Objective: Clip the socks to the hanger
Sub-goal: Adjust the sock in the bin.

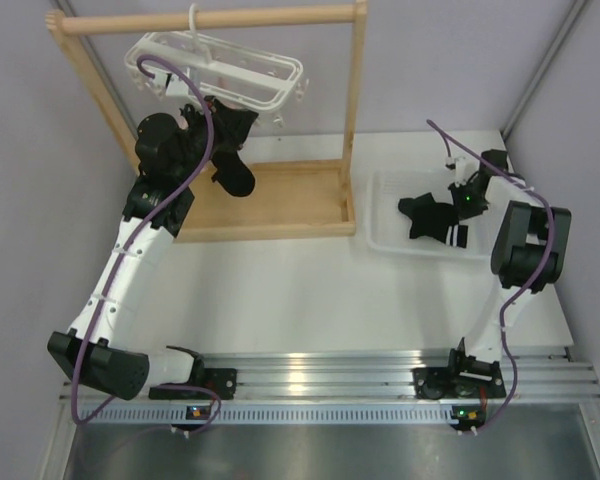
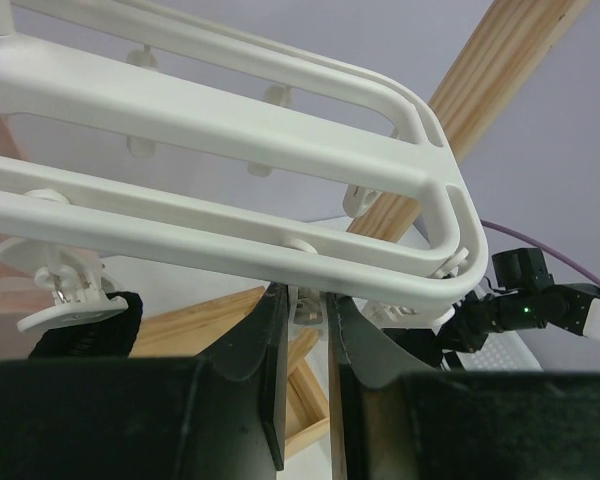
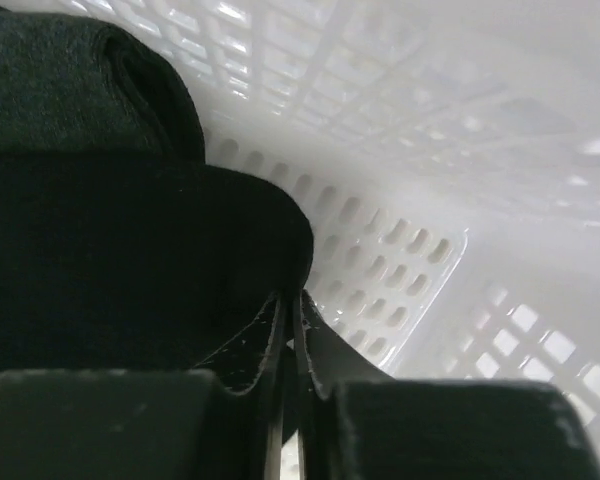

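Note:
The white hanger (image 1: 220, 62) hangs by its hook from the wooden rod. One black sock (image 1: 234, 165) dangles below it; in the left wrist view this sock (image 2: 80, 335) hangs under a clip at the left. My left gripper (image 2: 305, 297) reaches up beneath the hanger frame (image 2: 230, 140), its jaws shut on a small clip (image 2: 315, 308). Other black socks (image 1: 430, 217) lie in the white basket (image 1: 382, 240) at the right. My right gripper (image 3: 292, 300) is down in the basket, nearly shut beside a black sock (image 3: 130, 260).
The wooden rack (image 1: 280, 210) has a flat base frame, two uprights and a top rod (image 1: 210, 20). The basket's perforated wall (image 3: 400, 250) is close to the right fingers. Grey walls stand left, right and behind. Both arm bases sit on the metal rail (image 1: 320, 380).

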`<move>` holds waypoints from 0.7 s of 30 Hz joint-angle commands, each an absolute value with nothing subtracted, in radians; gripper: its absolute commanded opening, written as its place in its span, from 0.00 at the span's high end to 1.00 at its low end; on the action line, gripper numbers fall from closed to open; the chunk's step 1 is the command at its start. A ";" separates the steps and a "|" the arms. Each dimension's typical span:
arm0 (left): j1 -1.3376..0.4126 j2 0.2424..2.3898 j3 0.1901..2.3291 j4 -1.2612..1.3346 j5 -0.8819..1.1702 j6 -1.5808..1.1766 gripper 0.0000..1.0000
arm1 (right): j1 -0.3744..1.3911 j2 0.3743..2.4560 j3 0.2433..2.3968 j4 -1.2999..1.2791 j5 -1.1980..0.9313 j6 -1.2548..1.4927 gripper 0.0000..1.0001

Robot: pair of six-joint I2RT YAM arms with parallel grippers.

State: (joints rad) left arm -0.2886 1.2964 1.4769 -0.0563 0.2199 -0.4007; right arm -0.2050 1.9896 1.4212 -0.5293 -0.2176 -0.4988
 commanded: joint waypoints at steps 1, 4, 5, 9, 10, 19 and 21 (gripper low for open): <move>-0.287 1.282 1.479 -0.025 0.221 -0.387 1.00 | -0.212 1.953 1.442 -0.541 -0.251 -0.495 1.00; -0.287 1.282 1.479 -0.025 0.224 -0.387 1.00 | -0.213 1.890 1.463 -0.586 -0.300 -0.503 1.00; -0.287 1.281 1.479 -0.025 0.225 -0.387 1.00 | -0.215 1.872 1.471 -0.601 -0.314 -0.502 1.00; -0.287 1.279 1.479 -0.023 0.230 -0.385 1.00 | -0.207 1.769 1.535 -0.672 -0.403 -0.482 1.00; -0.287 1.278 1.480 -0.023 0.229 -0.385 1.00 | -0.195 1.734 1.551 -0.687 -0.422 -0.476 1.00; -0.287 1.262 1.471 -0.032 0.227 -0.373 1.00 | -0.103 1.608 1.722 -0.830 -0.574 -0.382 1.00; -0.287 1.262 1.473 -0.034 0.224 -0.370 1.00 | -0.084 1.595 1.746 -0.833 -0.589 -0.351 1.00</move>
State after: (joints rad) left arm -0.2886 1.2945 1.4754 -0.0578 0.2199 -0.3889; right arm -0.1150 1.6215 1.6962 -0.7734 -0.5163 -0.4152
